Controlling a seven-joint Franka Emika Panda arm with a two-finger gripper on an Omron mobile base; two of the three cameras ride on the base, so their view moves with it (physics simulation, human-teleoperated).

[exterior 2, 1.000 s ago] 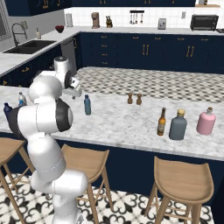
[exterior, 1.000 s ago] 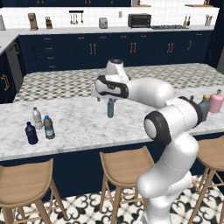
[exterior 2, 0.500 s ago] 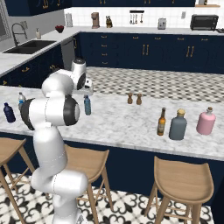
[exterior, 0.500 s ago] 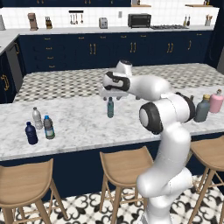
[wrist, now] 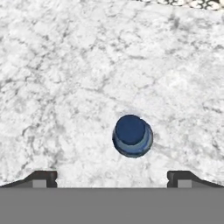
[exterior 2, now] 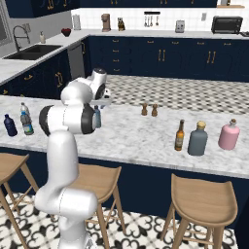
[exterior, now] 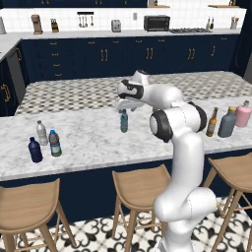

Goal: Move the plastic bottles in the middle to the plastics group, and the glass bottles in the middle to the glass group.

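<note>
1. The end effector (wrist: 112, 177) is hanging directly above the slim teal-blue bottle (exterior: 124, 121), its fingertips (wrist: 43, 178) standing wide apart and gripping nothing.
2. The teal-blue bottle is standing upright at the middle of the marble worktop (exterior: 88, 142), seen cap-on from the hand view.
3. The clear blue-capped bottle (exterior: 54, 143) is standing just beside the pale clear bottle (exterior: 42, 133) and the navy bottle (exterior: 34, 150) at the worktop's left end.
4. The amber bottle (exterior 2: 179, 135) is standing next to the grey-teal bottle (exterior 2: 197, 139) and the pink bottle (exterior 2: 229, 135) at the right end.
</note>
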